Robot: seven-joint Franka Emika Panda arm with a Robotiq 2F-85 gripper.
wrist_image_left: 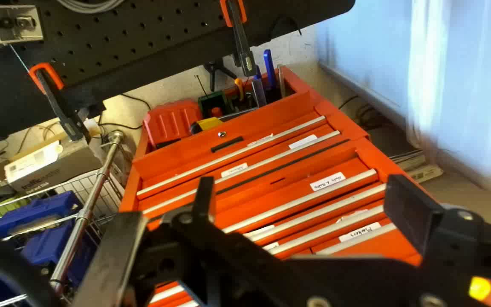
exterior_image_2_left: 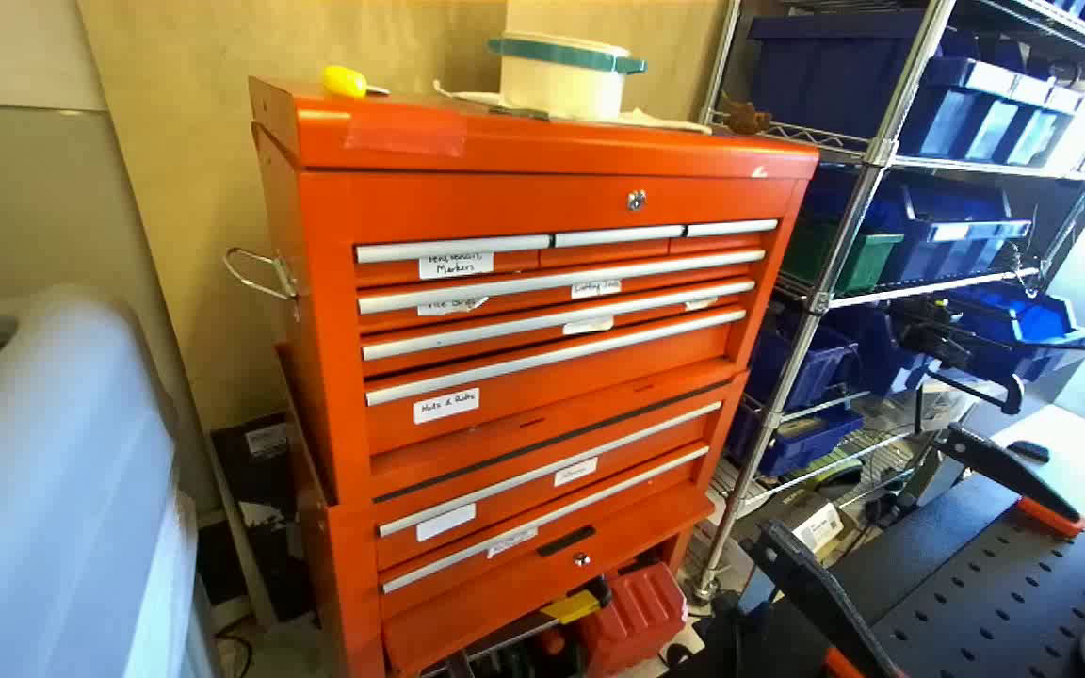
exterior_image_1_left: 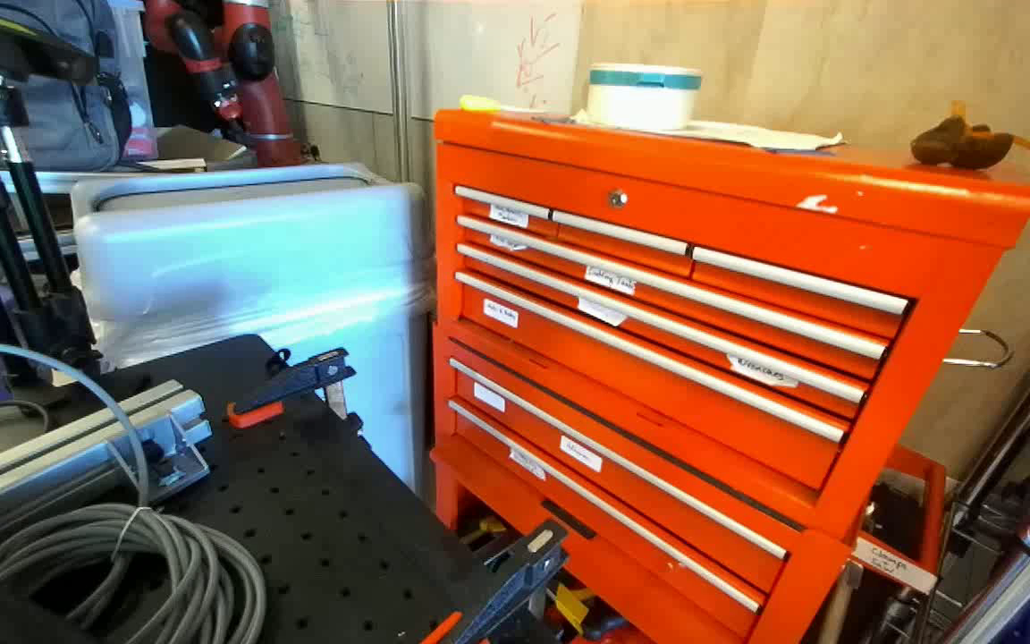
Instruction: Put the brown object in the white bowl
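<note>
The brown object (exterior_image_1_left: 962, 146) is a small dark lump with thin orange-brown bits sticking out. It sits on top of the orange tool chest near one end, and it also shows in an exterior view (exterior_image_2_left: 745, 117) at the chest's far corner. The white bowl (exterior_image_1_left: 640, 100) with a teal band stands upright on the same top, on white paper; it also shows in an exterior view (exterior_image_2_left: 561, 83). My gripper (wrist_image_left: 305, 199) shows only in the wrist view. Its fingers are wide apart with nothing between them, in front of the chest's drawers. Bowl and brown object are not visible there.
The orange tool chest (exterior_image_1_left: 658, 376) has several drawers with protruding handles. A yellow-handled tool (exterior_image_2_left: 345, 82) lies on its top. A wire shelf with blue bins (exterior_image_2_left: 966, 235) stands beside it. A black perforated table (exterior_image_1_left: 300, 501) with clamps and coiled cable is in front. A wrapped pale case (exterior_image_1_left: 247, 259) stands alongside.
</note>
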